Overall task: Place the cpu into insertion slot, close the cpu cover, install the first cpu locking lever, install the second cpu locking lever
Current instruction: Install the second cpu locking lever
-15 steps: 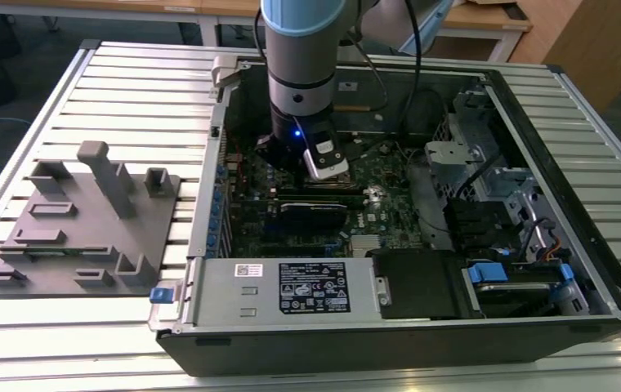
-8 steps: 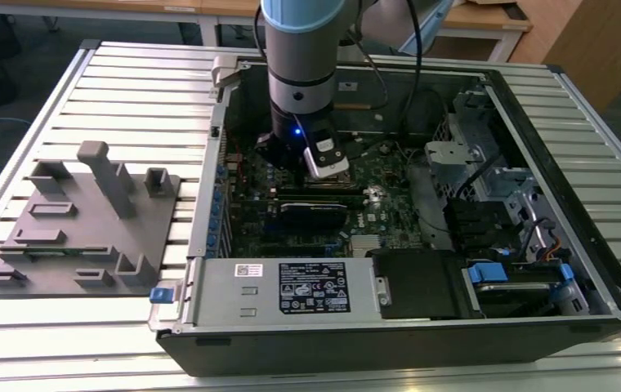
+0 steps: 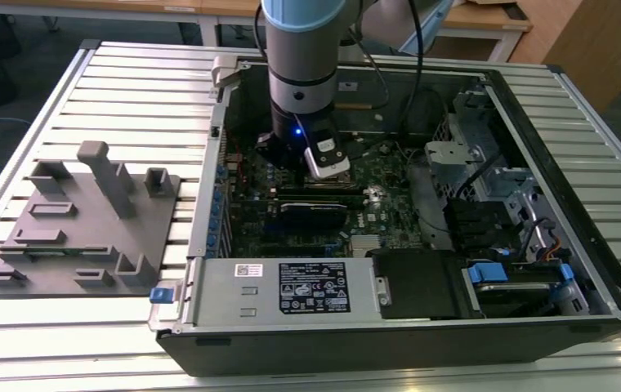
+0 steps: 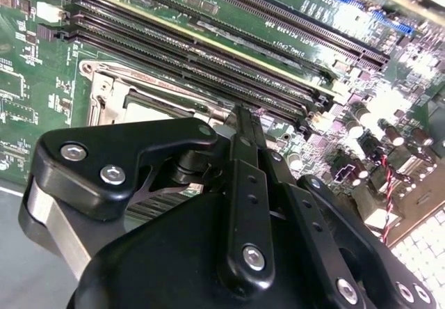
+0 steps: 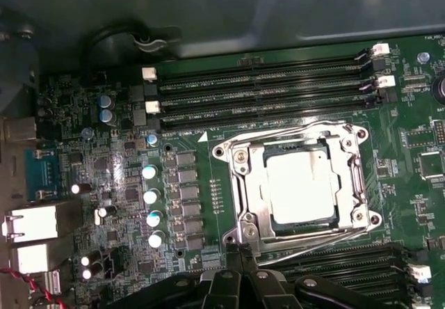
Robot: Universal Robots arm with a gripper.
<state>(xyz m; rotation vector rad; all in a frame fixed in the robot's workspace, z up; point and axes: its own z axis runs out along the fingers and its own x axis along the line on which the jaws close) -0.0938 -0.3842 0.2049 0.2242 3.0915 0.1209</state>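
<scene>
In the first wrist view the cpu [image 5: 300,184], a dull silver square, lies flat in the insertion slot [image 5: 221,152] on the green motherboard. The cpu cover [image 5: 299,144], a shiny metal frame, lies down around it. Thin wire levers [image 5: 368,177] run along the socket's edges. My gripper [image 5: 241,253] sits just off one edge of the socket with its black fingers together and nothing visible between them. In the second wrist view the fingertips [image 4: 243,114] meet right beside the socket's frame [image 4: 104,86]. The exterior view has the gripper [image 3: 327,163] low inside the open computer case.
Long black memory slots [image 5: 271,86] flank the socket on two sides. Capacitors [image 5: 149,197] stand beside it. A labelled power-supply box [image 3: 288,286] fills the case's near edge, with a drive cage [image 3: 463,163] on the exterior view's right. A grey fixture [image 3: 82,220] rests on the slatted table.
</scene>
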